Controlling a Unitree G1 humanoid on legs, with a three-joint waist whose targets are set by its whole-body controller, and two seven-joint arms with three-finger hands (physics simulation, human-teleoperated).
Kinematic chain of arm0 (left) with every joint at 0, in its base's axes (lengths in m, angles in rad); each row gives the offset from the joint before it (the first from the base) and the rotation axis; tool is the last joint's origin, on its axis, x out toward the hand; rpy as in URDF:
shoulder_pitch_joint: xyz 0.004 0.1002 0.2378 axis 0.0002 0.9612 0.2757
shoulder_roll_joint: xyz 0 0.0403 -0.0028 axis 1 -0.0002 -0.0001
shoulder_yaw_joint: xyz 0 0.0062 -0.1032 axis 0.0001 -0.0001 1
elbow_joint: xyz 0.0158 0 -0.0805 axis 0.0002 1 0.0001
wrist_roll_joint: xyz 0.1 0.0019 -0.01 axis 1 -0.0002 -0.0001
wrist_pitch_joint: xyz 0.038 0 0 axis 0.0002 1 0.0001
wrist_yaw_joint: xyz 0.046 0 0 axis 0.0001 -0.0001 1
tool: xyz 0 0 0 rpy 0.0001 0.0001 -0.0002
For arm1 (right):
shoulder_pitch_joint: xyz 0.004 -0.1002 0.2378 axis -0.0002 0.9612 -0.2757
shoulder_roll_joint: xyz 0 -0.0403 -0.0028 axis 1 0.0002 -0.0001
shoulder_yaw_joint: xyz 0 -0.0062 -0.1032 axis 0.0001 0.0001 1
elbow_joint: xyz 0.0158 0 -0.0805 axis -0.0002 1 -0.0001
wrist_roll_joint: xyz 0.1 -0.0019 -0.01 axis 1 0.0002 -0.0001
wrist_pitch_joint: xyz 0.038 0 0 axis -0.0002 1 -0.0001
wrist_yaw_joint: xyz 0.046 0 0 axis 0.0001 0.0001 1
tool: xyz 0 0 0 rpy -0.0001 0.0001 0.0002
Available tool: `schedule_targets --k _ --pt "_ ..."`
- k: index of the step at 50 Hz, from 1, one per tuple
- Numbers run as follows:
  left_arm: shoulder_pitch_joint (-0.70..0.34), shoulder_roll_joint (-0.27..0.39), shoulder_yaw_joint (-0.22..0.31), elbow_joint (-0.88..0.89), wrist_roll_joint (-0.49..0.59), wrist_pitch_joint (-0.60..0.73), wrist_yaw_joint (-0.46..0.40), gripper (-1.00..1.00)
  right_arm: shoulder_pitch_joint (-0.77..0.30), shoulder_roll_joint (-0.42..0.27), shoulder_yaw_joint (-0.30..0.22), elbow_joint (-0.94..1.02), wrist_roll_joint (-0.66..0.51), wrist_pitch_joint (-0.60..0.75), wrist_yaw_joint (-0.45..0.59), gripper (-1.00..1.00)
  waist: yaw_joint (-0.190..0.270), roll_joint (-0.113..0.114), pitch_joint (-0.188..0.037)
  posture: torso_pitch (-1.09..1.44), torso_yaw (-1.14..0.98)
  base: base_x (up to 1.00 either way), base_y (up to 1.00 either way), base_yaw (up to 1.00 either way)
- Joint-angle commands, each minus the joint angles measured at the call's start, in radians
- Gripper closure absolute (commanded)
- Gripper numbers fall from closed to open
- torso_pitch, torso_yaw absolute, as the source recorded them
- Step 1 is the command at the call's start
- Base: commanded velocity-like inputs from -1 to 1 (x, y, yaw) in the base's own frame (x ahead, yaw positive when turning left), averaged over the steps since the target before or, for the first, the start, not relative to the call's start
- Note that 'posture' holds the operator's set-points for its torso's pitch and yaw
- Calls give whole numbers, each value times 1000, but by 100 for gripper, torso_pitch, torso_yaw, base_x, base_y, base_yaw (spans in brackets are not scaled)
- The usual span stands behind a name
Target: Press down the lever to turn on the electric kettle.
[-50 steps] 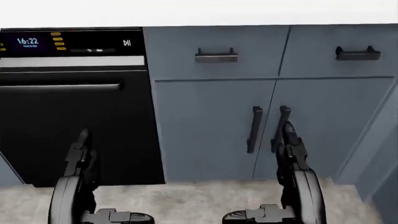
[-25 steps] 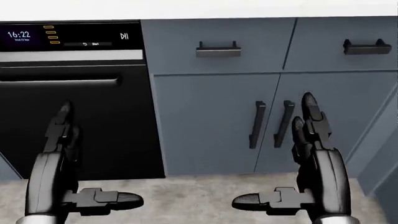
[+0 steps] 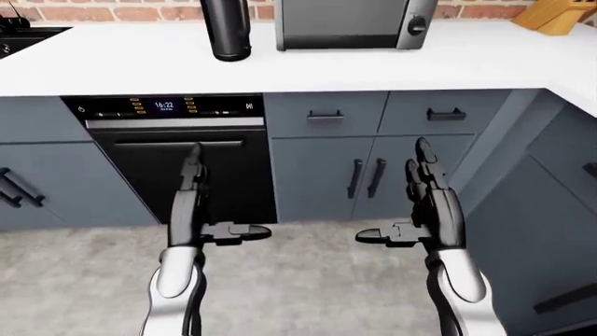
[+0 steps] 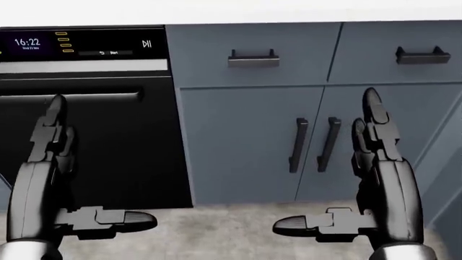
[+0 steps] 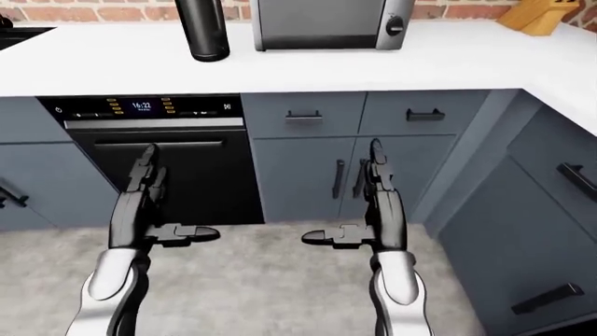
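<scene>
Up top, left of frame: kettle (image 3: 226, 28) sitting on worktop (image 3: 392, 66), lever not showing
Handling: probably stiff-ish switch, needing one fingertip
Hands: left hand (image 3: 191, 203) and right hand (image 3: 427, 203) both hanging spread, gripping nothing

Both the left hand (image 3: 191, 203) and the right hand (image 3: 425, 203) are glossy black, each with three blocky, segmented fingers; the forearms behind them are smooth silver-grey shells with rounded ends

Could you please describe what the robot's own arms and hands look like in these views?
Both arms are alike: glossy silver-grey forearm shells that give way to black segmented casings toward the wrists. The left hand and right hand are all black, blocky and jointed, each with slim black fingers and one rounded finger jutting sideways like a thumb. No cables, markings or sleeves show.
</scene>
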Motion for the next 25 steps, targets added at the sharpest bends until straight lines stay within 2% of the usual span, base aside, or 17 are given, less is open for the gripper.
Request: schedule_targets --k 1,8,9,11,19,25 --pt "-18 5 5 -52 1 -21 2 -100 -15 -2 1 -46 -10 -24 -4 -100 0 1 -16 0 0 0 0 0" --pt "-11 1 3 -61 8 -24 4 -100 -16 -2 18 -39 -44 -28 4 -100 0 2 -16 0 0 0 0 0" --pt "-11 1 2 -64 8 -20 3 -100 -15 -2 17 -42 -45 -24 6 -100 4 7 -32 0 0 0 0 16" --pt "-11 3 8 -78 6 -9 1 -100 -12 -1 16 -48 -49 -21 7 -100 2 7 -11 0 0 0 0 17" --pt "-8 2 11 -78 4 -14 3 -100 -11 2 25 -56 -63 -16 10 -100 5 9 0 0 0 0 0 17" --pt "-6 2 14 -72 1 -22 4 -100 -14 2 28 -59 -68 -13 12 -100 8 26 4 0 0 0 0 17"
